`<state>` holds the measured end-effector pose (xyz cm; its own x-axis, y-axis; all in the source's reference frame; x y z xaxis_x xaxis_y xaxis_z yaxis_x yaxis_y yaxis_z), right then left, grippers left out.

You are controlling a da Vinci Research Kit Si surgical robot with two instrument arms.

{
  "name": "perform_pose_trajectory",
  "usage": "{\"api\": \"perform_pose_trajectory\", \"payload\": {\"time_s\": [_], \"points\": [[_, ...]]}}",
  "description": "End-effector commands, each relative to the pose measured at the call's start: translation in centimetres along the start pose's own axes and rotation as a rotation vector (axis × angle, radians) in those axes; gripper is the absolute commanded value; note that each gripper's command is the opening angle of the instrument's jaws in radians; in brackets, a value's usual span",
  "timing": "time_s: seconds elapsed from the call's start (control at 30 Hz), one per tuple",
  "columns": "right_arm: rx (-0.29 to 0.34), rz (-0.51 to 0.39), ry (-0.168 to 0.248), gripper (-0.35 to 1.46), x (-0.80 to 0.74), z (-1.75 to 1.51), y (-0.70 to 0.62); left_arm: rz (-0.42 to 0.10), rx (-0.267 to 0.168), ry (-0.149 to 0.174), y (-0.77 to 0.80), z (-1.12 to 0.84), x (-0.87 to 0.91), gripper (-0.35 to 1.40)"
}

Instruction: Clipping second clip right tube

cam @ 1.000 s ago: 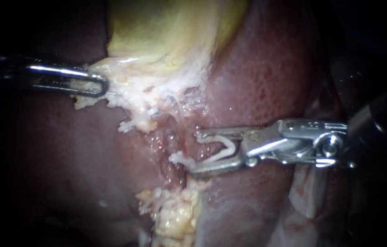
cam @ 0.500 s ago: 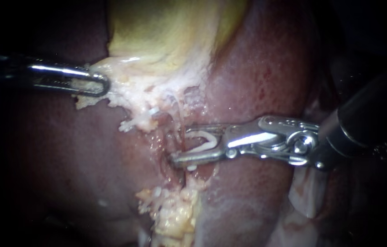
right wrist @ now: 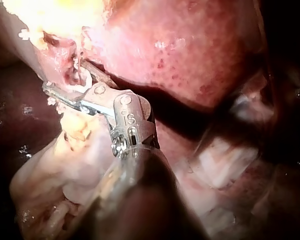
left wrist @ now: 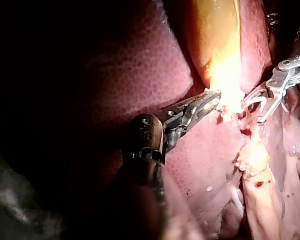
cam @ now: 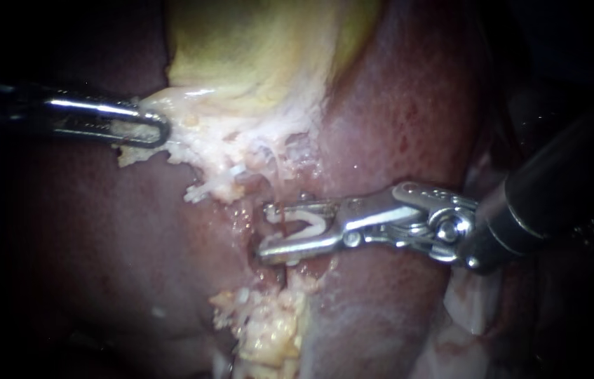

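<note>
The right instrument (cam: 264, 231) came in from the right across the liver (cam: 395, 105). Its end effector stood spread, and a white clip (cam: 308, 223) sat inside it with one leg against each of the jaws, so it was gripping the clip and nothing else. The two tips reached past a reddish tube (cam: 275, 236) in the raw groove below the gallbladder (cam: 254, 49). The tube ran across the gap between the jaws, ahead of the clip's bend and between its open legs. I could not tell whether the clip was touching the tube, nor which tube this was. A clump of yellowish fat (cam: 268, 330) lay just beneath the lower jaw.

The left instrument (cam: 153, 130) entered from the left, well apart from the right one. Its end effector was closed on the pale, ragged lower edge of the gallbladder. In the left wrist view the same grip showed, with the other instrument's spread end effector just beyond that pale edge.
</note>
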<state>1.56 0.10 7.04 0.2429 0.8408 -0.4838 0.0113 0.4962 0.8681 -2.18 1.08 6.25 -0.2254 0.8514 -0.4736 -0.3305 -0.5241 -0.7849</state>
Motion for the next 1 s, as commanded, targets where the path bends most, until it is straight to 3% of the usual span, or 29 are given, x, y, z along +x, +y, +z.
{"api": "perform_pose_trajectory", "payload": {"time_s": [0.03,0.47,0.8,1.0], "points": [[0.009,0.001,-0.004,0.45,0.00,-0.01,-0.02,0.000,0.000,0.000,0.00,0.00,0.00,-0.35],[0.109,-0.008,-0.006,0.44,-0.01,0.06,-0.31,0.000,0.000,0.000,0.00,0.00,0.00,-0.35],[0.112,-0.008,-0.004,0.39,0.00,0.05,-0.32,0.000,0.000,0.000,0.00,0.00,-0.01,-0.35],[0.114,-0.008,-0.005,0.14,-0.01,0.02,-0.33,0.000,0.000,0.000,-0.01,0.00,-0.01,-0.35]]}}
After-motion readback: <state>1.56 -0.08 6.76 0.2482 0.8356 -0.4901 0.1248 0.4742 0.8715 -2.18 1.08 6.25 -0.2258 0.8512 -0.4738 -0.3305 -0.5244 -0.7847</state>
